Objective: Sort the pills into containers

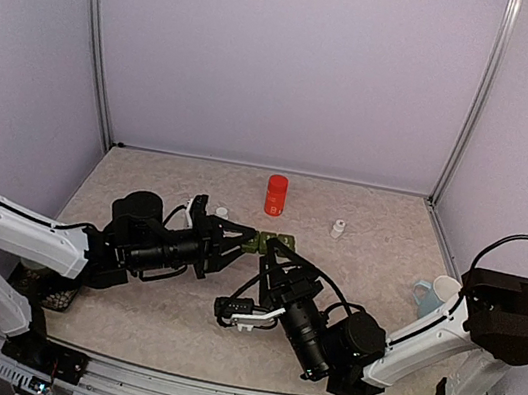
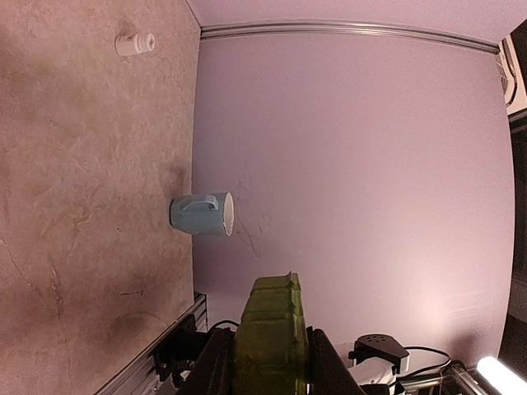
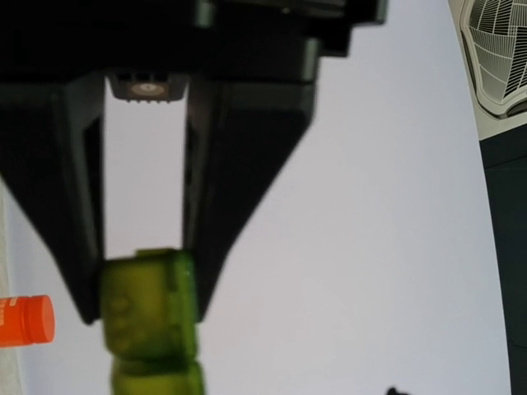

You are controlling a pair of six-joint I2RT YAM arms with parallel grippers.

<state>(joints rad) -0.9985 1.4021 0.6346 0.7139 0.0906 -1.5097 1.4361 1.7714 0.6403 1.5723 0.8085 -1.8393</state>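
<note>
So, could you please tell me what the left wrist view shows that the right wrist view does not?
Only the left wrist view shows the mug and a small white item on the table. Only the right wrist view shows the orange bottle. Both show the green strip, each view with its own claw closed on it: the left claw in the first, the right claw in the second.
</note>
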